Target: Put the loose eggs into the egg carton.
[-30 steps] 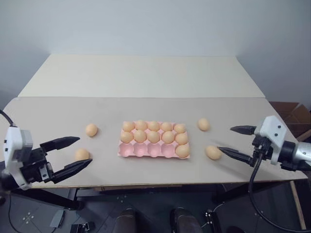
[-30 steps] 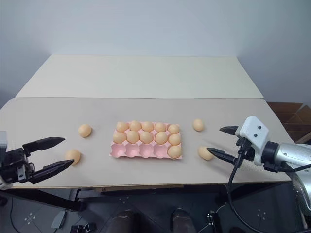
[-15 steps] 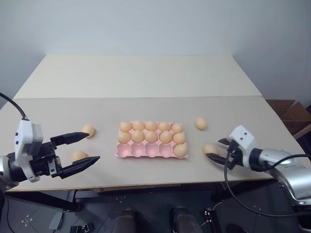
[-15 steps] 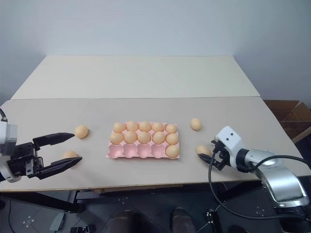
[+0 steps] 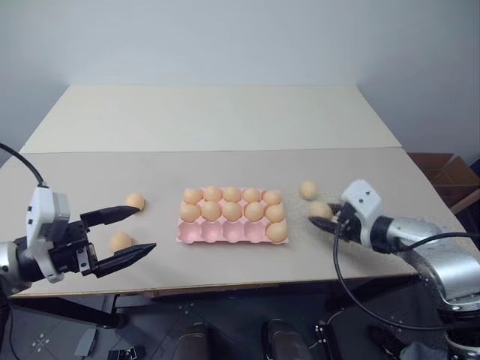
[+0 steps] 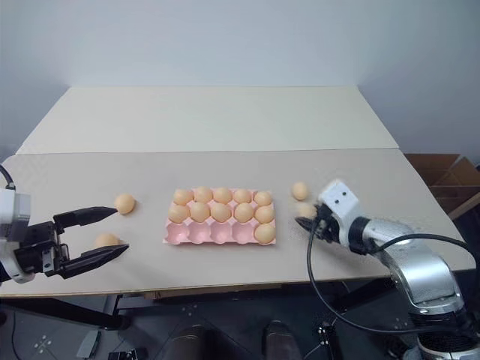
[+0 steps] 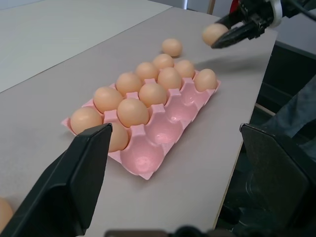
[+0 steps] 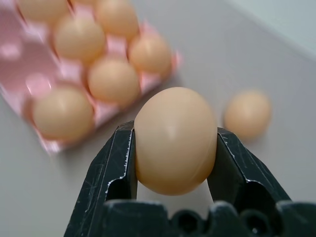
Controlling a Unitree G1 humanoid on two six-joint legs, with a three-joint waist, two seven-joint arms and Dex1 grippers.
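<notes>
Right gripper (image 8: 175,148) is clamped on one egg (image 8: 175,139), a finger on each flank at the widest part, so the shell sits cradled rather than pinched at a tip. The egg rides clear of the table (image 5: 225,165), just right of the egg carton (image 5: 232,214), probably for carrying over the rim. Carton: far and middle rows full, near row holding one egg at its right end, four near cups empty (image 7: 153,148) — likely the target. Another loose egg (image 5: 308,190) lies beyond the gripper. Left gripper (image 5: 124,232) hangs wide open, holding nothing, its fingers either side of a loose egg (image 5: 120,241); whether level with it I cannot tell. A fourth egg (image 5: 135,200) lies just beyond.
</notes>
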